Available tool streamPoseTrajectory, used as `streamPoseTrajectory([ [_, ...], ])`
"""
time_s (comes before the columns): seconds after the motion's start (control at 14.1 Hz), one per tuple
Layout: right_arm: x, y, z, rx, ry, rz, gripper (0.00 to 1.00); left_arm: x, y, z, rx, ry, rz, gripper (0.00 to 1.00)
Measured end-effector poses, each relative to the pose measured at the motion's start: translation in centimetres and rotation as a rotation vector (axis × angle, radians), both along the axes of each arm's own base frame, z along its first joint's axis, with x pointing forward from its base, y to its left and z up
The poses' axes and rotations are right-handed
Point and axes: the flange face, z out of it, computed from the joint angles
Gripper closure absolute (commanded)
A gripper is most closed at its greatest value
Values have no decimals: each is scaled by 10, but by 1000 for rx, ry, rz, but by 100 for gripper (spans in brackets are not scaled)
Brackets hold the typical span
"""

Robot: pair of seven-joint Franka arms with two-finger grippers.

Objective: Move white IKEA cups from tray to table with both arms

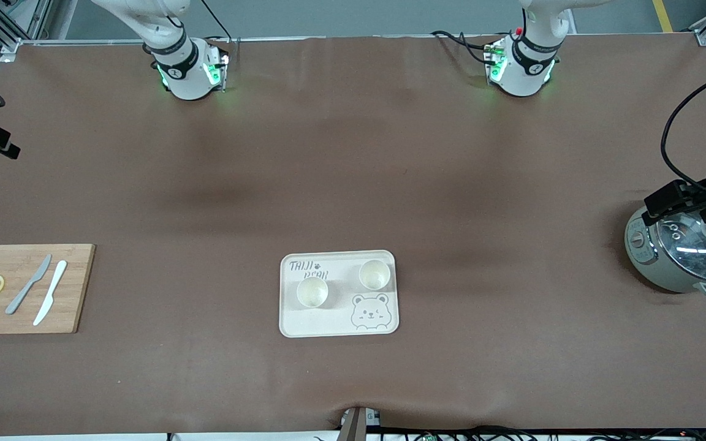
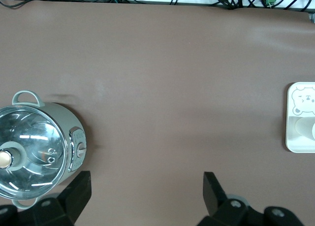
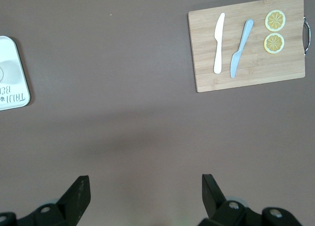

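Note:
Two white IKEA cups stand upright on the cream bear tray (image 1: 292,327), in the middle of the table near the front camera. One cup (image 1: 312,292) is toward the right arm's end. The other cup (image 1: 374,274) is toward the left arm's end and slightly farther from the camera. The arms' bases and grippers show in the front view. My left gripper (image 2: 146,181) is open and empty, high over bare table, with the tray's edge (image 2: 300,117) in its view. My right gripper (image 3: 143,184) is open and empty over bare table, with a tray corner (image 3: 12,78) in view.
A wooden cutting board (image 1: 74,288) with two knives and two lemon slices lies at the right arm's end of the table and shows in the right wrist view (image 3: 206,63). A grey cooker pot (image 1: 653,269) with a glass lid stands at the left arm's end and shows in the left wrist view (image 2: 69,122).

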Motion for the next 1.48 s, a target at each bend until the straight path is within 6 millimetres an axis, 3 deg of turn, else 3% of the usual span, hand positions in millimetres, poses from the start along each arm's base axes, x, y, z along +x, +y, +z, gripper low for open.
streamPoseTrajectory([
  [0.49,1,3,-1,0,1,6,0,0,3,-3,1,9,4,0],
  [0.99,1,1,0,-1,-4,3,0,0,-1,-46,4,113,6,0],
  [1.2,1,0,2,-1,-9,2,0,3,-24,-63,-4,143,110,0],
  [1.48,2,0,3,-3,-18,1,0,13,-80,-97,-7,161,99,0],
])
